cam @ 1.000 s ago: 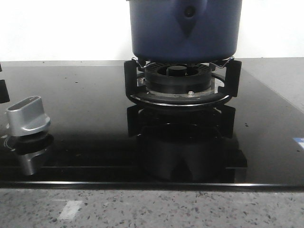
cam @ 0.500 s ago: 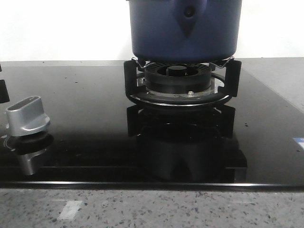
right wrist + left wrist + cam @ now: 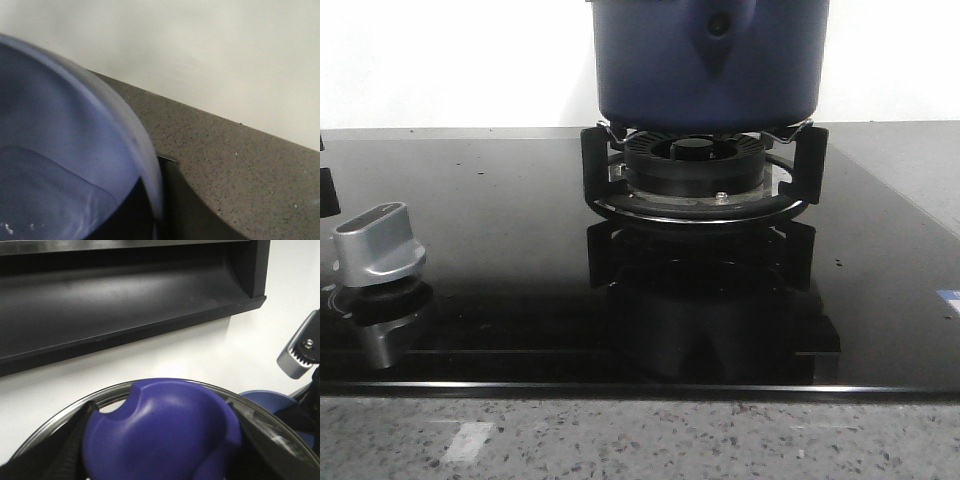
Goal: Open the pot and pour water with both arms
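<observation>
The dark navy pot (image 3: 710, 60) stands on the gas burner (image 3: 698, 175), its teardrop handle mount and rivet facing me; its top is cut off by the front view. My left gripper (image 3: 160, 460) is shut on the purple-blue knob (image 3: 165, 430) of a glass lid with a metal rim (image 3: 60, 412), held up against the wall. My right gripper (image 3: 160, 220) is shut on the rim of a lighter-blue bowl (image 3: 60, 140) with water in it. The bowl's edge also shows in the left wrist view (image 3: 265, 397). Neither gripper shows in the front view.
A black glass stove top (image 3: 500, 250) with a silver knob (image 3: 378, 245) at the left. Speckled stone counter (image 3: 240, 165) lies to the right and in front. A black range hood (image 3: 125, 300) hangs on the white wall. A silver toothed part (image 3: 300, 352) is beside the lid.
</observation>
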Tool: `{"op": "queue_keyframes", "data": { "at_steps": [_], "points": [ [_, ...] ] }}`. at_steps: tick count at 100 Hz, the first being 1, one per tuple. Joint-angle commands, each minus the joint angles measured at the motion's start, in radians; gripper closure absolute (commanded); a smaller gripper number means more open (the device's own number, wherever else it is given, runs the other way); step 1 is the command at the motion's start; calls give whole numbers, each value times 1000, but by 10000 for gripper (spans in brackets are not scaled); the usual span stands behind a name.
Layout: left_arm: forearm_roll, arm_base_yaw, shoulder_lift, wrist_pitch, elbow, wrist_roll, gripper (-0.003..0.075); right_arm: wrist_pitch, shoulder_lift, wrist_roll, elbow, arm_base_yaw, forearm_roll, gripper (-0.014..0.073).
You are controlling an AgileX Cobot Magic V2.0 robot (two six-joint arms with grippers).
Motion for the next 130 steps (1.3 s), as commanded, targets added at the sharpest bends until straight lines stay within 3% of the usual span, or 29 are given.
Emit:
{"op": "queue_keyframes", "data": {
  "at_steps": [1,14,45,130],
  "points": [
    [-36,4,-36,-21,-32,-9,467,-60,-46,12,-27,2,-79,638],
    [-36,4,-36,-21,-32,-9,467,-70,-45,15,-5,7,-128,638],
    [-35,4,-36,-27,-32,-9,467,-33,-51,140,61,100,-409,639],
    [-35,4,-36,-44,-32,-9,467,37,-99,250,61,243,-856,639]
  ]
}}
